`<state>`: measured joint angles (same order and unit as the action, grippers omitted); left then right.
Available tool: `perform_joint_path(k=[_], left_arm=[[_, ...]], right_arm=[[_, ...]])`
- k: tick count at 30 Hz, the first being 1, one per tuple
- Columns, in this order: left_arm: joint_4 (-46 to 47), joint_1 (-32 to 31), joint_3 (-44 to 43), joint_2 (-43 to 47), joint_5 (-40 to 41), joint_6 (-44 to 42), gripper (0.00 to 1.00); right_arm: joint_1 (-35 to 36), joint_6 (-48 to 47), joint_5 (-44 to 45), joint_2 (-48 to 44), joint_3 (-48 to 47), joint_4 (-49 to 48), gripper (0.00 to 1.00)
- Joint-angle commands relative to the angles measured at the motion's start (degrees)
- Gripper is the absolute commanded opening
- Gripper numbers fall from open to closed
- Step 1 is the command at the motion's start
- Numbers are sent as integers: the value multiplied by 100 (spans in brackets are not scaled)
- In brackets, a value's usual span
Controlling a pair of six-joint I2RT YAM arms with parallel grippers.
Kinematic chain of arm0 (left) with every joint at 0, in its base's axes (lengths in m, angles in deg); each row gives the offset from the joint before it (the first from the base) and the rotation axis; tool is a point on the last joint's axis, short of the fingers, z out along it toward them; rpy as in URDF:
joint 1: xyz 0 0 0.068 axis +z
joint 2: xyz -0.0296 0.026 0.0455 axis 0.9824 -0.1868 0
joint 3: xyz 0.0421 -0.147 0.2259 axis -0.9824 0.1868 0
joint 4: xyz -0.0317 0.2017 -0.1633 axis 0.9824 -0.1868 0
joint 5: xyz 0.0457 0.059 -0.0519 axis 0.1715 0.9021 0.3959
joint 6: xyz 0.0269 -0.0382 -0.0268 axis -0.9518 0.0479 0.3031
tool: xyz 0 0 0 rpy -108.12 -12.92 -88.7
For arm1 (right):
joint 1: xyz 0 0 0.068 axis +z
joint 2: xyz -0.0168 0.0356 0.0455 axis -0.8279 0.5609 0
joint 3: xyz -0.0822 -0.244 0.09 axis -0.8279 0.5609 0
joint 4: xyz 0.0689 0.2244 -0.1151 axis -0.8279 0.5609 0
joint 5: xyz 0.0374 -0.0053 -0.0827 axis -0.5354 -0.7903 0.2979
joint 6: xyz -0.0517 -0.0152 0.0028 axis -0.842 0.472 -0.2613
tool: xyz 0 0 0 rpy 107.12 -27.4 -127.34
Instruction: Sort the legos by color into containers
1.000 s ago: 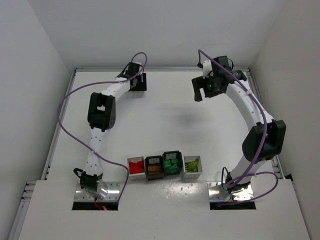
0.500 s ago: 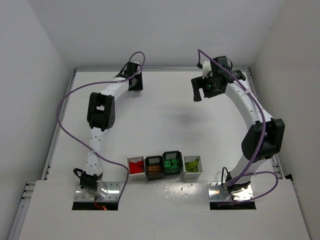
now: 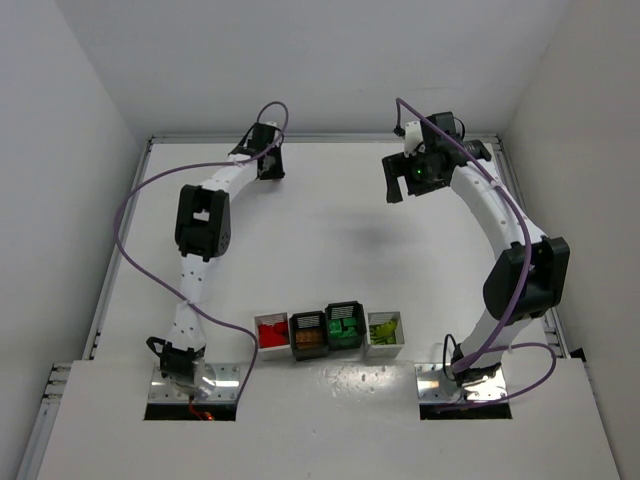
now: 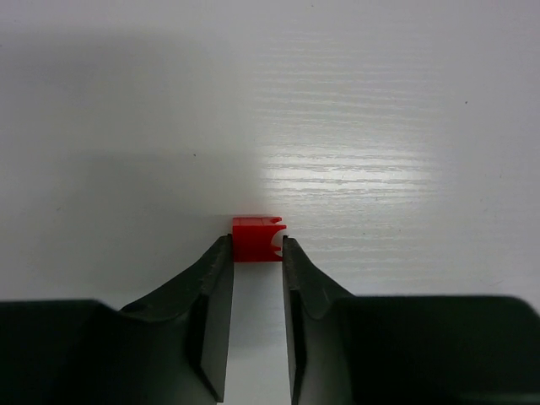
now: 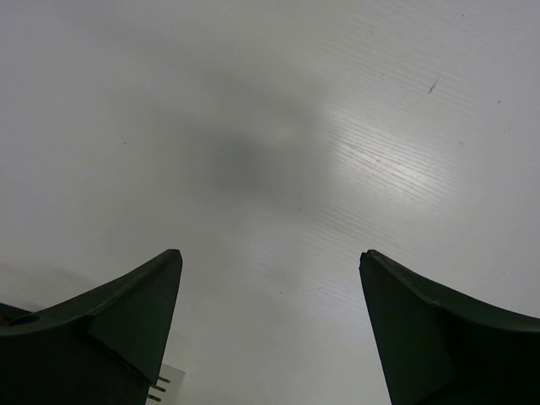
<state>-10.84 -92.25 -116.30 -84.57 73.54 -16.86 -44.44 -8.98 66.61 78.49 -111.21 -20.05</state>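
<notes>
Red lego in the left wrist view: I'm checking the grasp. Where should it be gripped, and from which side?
Grip the red lego on its two flat, parallel side faces, coming straight down from above. The left gripper holds its jaws in line with those faces, seemingly touching them.

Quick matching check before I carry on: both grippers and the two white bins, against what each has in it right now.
1. left gripper
2. right gripper
3. left white bin
4. right white bin

a. yellow-green legos
b. nothing, fingers wide open
c. one red lego, pinched at the fingertips
d. red legos

Pairs: 1-c, 2-b, 3-d, 4-a
</notes>
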Motion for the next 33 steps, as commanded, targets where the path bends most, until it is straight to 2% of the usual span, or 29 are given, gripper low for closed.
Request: perform_joint_path(k=[1,6,9,11,12,13,15,17,18,20,25,27,31,33], left_arm=[[-385,18,53,-371,-202,72,27],[-438,18,123,-250,-394,-103,13],[-438,18,429,66,-841,-429,10],[-142,18,903,830,-1062,-726,9],[61,18,1567,1172,-1376,-833,9],[272,18,1931,1924,-1553,-938,9],[713,71,2564,2631,-1940,-1324,9],[714,71,3251,3255,-2739,-1693,9],[575,132,3427,3824,-3020,-2052,9],[276,194,3945,4346,-3750,-2510,9],[-1147,55,4920,5778,-4718,-4145,9],[-1639,-112,5168,6429,-4842,-4654,9],[-3378,-700,5590,7282,-5150,-6665,12],[-3443,-842,5923,7599,-5088,-6670,12]], right_arm=[[33,68,-31,-105,-82,-163,86],[34,68,-31,-157,-82,-163,86],[86,68,-84,-210,-82,-163,86],[86,15,-145,-210,-29,-111,86],[86,15,-207,-210,32,-111,86],[86,15,-259,-210,32,-111,86],[86,-38,-339,-210,32,-111,86],[86,-38,-470,-210,32,-111,86],[86,-38,-471,-210,-28,-111,86],[86,-38,-619,-158,-99,-58,86],[139,-90,-909,-96,-152,-5,86],[139,-143,-1032,-96,-152,-5,86],[139,-213,-1297,-44,-205,56,86],[139,-213,-1358,-43,-257,109,86]])
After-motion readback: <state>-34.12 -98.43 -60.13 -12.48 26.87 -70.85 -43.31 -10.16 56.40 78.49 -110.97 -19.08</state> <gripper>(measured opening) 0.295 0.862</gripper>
